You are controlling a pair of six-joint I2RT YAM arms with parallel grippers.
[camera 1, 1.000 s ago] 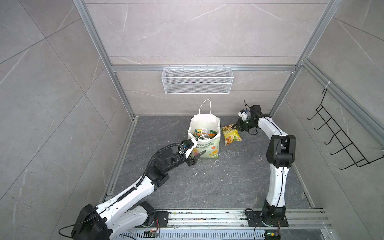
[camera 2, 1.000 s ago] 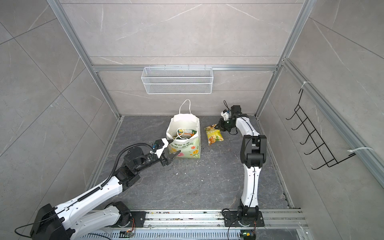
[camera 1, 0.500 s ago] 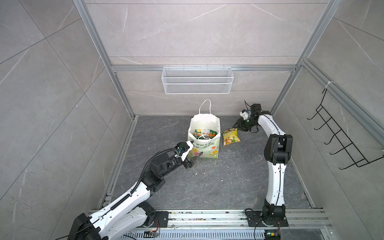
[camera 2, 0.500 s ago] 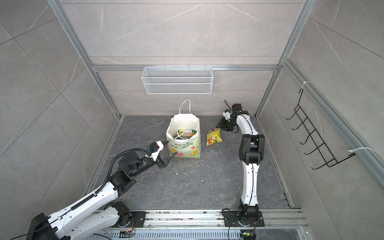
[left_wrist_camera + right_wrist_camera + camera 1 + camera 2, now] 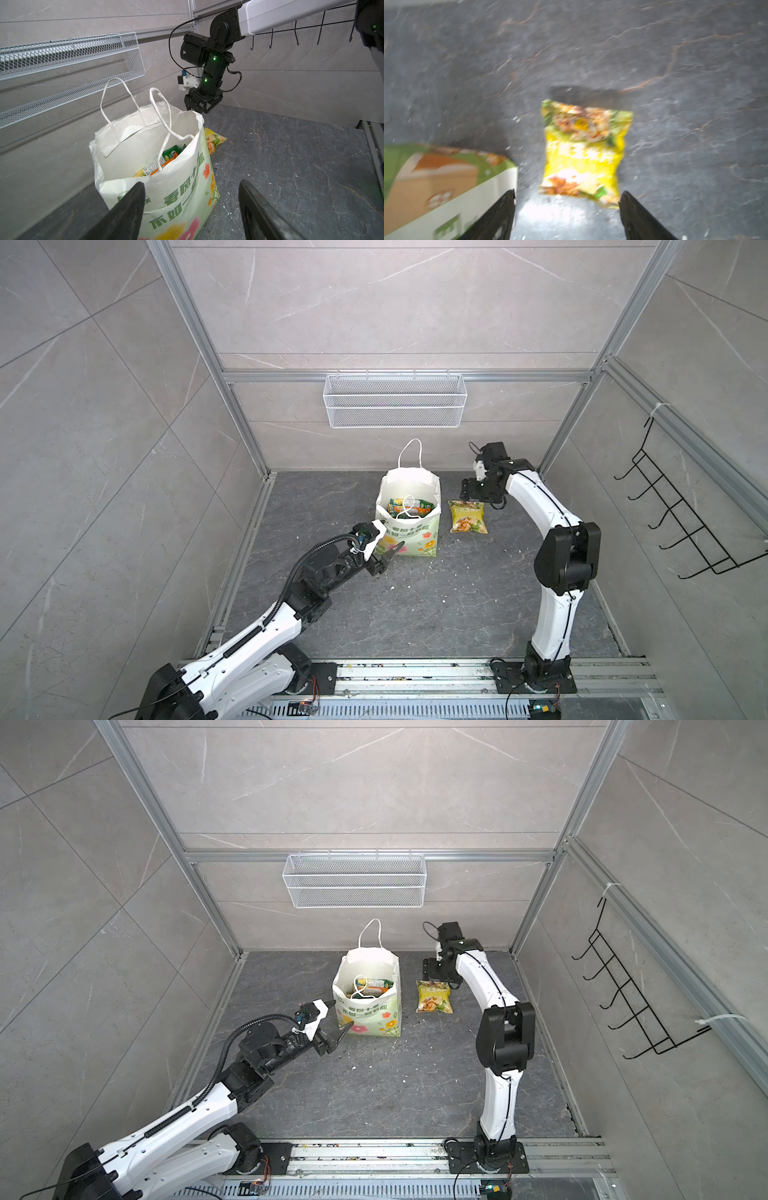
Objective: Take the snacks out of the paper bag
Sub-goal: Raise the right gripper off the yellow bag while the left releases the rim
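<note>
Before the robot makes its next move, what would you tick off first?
1. The yellow chip bag is out, flat on the floor: ok.
2. The right gripper is open and empty: ok.
3. The left gripper is open and empty: ok.
4. The paper bag stands upright, mouth open: ok.
5. Bag emptied: not ok, snacks inside.
6. Way in clear: not ok, a cord handle droops inside.

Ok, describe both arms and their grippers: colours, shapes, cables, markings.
Both the left arm and right arm have white shells with black joints. A black ribbed hose loops along the left one; a thin black cable loops at the right wrist, where green lights glow. The left gripper and right gripper have black tapered fingers.
</note>
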